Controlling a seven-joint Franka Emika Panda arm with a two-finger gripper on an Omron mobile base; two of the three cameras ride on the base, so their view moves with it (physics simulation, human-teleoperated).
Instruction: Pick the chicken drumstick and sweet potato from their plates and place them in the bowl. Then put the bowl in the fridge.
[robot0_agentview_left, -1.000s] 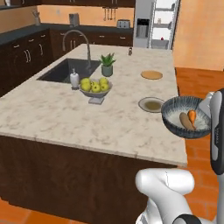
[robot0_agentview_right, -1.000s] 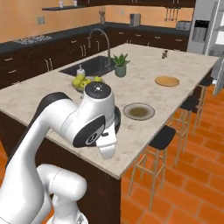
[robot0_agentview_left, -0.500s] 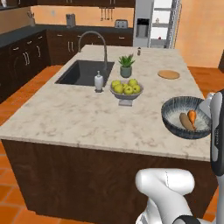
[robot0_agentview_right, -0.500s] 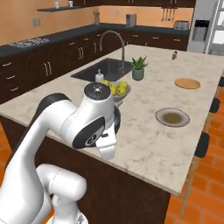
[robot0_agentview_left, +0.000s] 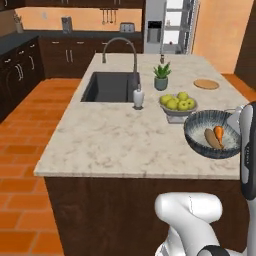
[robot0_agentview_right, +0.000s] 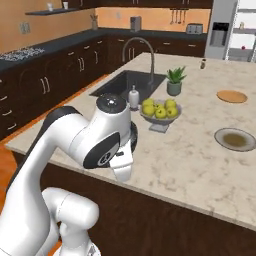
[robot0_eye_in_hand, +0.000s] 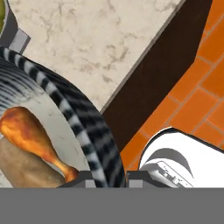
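My gripper (robot0_eye_in_hand: 105, 177) pinches the bowl (robot0_agentview_left: 212, 134) rim at frame right, and a jolt could tip out the chicken drumstick (robot0_agentview_left: 212, 139) and sweet potato (robot0_agentview_left: 219, 133).

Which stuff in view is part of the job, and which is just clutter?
Job:
- bowl, held up off the counter
- chicken drumstick and sweet potato, both in it
- wood plate, grey plate
- fridge

Lying about:
- fruit bowl
- potted plant
- soap dispenser
- faucet, sink
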